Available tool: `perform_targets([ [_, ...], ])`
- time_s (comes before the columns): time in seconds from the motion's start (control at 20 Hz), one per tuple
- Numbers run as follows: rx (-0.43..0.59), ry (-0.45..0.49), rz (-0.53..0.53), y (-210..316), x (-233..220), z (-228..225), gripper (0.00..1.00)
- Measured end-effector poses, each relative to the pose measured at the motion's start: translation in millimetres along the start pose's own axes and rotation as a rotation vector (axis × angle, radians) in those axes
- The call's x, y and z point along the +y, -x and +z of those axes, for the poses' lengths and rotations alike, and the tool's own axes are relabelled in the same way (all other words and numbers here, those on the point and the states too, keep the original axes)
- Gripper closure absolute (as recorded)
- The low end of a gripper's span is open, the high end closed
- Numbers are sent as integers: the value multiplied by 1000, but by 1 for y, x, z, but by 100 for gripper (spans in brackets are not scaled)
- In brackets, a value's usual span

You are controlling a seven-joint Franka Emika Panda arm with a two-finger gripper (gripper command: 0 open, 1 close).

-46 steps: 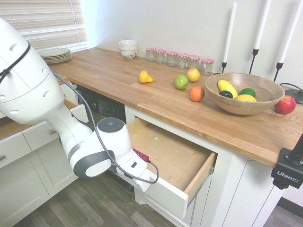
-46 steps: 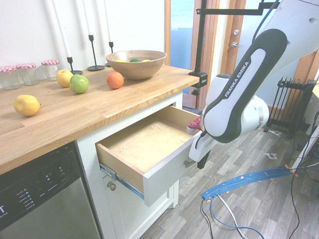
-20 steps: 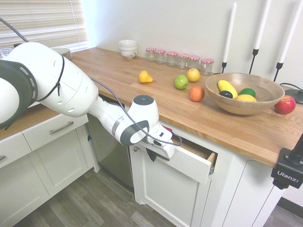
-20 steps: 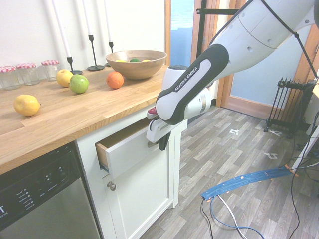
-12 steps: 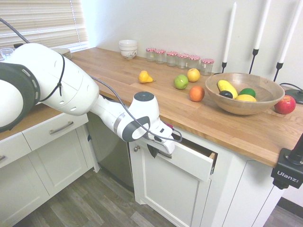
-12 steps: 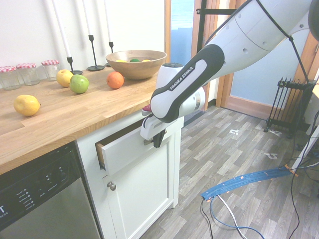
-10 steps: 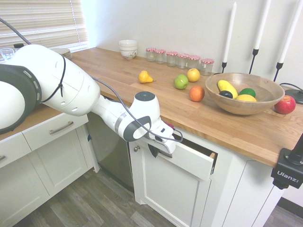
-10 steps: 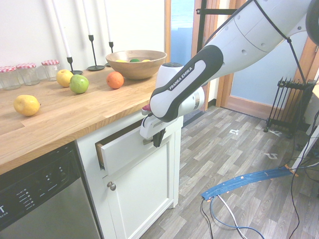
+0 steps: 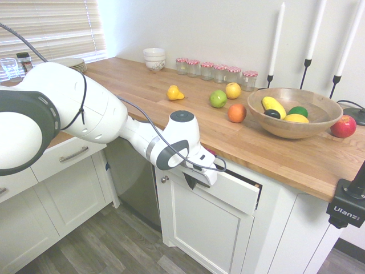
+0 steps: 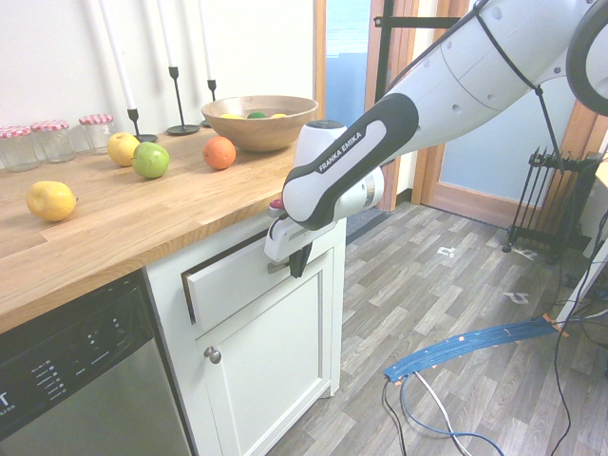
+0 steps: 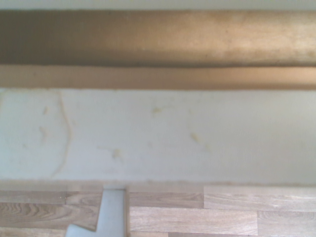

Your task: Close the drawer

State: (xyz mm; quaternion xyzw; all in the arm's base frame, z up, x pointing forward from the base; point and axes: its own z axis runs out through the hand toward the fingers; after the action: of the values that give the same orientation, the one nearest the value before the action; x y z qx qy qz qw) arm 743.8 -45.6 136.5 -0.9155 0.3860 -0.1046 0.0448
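Note:
The drawer (image 9: 236, 196) sits under the wooden countertop (image 9: 171, 114), pushed almost fully in, with only a thin dark gap showing at its side. Its white front (image 10: 233, 277) stands slightly proud of the cabinet face. My gripper (image 9: 191, 181) is shut, its dark fingers (image 10: 296, 259) together and pointing down, pressed against the drawer front. The handle is partly hidden behind the gripper. In the wrist view the white drawer front (image 11: 158, 136) fills the middle, close up, with the brown inside of the drawer on one side of it and the wood floor on the other.
Below the drawer is a white cabinet door (image 10: 271, 366) with a small knob (image 10: 213, 354). A dishwasher (image 10: 76, 389) stands beside it. The countertop carries a wooden fruit bowl (image 9: 293, 112), loose fruit (image 9: 218, 99), jars (image 9: 217, 70) and candlesticks (image 9: 276, 43).
The arm has pushed the drawer from wide open to almost shut. In the last half second the front slid further in, and the gripper moved with it toward the cabinet.

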Motion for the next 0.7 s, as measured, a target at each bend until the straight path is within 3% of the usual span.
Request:
perform_targets([
  [0.25,-14,10,1,1,0,2,100],
  [0.45,-101,64,3,10,5,2,100],
  [0.7,-147,90,18,22,23,-42,100],
])
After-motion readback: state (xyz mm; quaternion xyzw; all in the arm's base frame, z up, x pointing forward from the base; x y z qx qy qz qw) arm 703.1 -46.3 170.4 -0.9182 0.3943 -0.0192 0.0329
